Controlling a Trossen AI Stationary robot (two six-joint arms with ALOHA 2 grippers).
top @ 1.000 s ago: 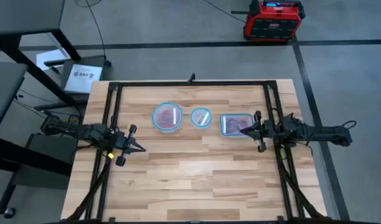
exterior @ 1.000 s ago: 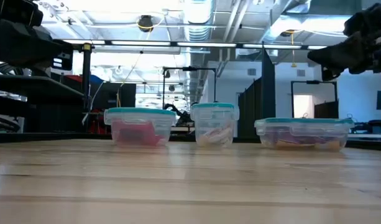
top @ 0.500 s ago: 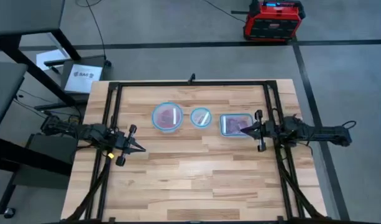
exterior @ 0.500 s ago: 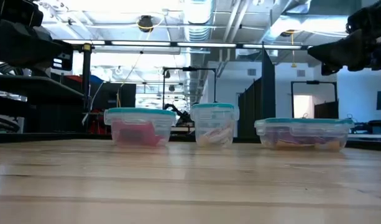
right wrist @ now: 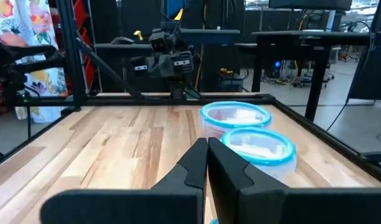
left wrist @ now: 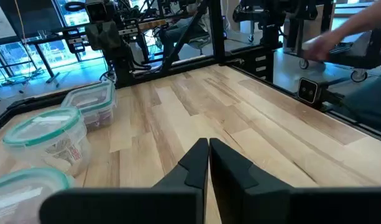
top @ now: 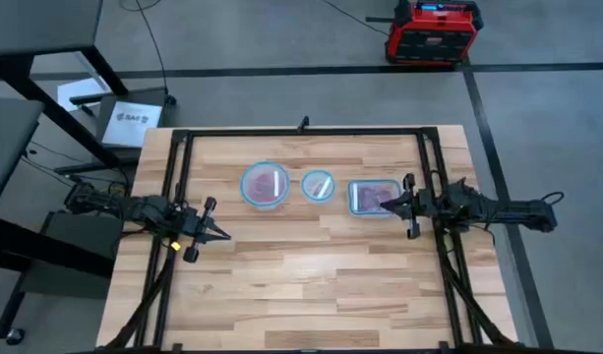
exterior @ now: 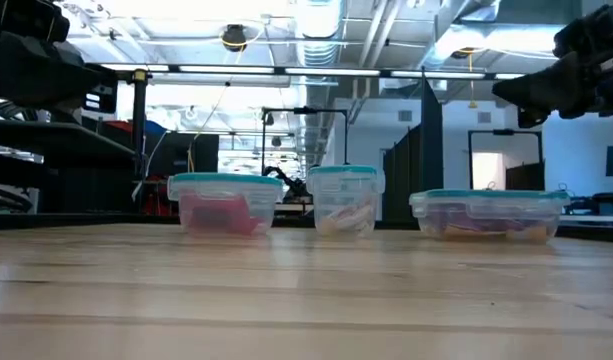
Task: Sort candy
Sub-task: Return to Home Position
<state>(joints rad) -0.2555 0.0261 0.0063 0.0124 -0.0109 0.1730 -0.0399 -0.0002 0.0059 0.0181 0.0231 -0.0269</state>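
Small wrapped candy (exterior: 218, 213) sealed inside 3 clear blue-rimmed lidded containers (top: 266, 184), row at far side of light wooden table (top: 311, 275). Right gripper (top: 386, 206) fingers pressed together, raised over rectangular container (top: 365, 195) edge. Left gripper (top: 220, 235) pressed together, table's left side.

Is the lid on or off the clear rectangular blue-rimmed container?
On: in the low view, a teal lid sits flat across the clear rectangular blue-rimmed container.

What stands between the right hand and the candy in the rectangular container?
Only the container itself: its blue-rimmed lid is on, enclosing the candy. The right hand, shut, hangs above its edge with nothing else between.
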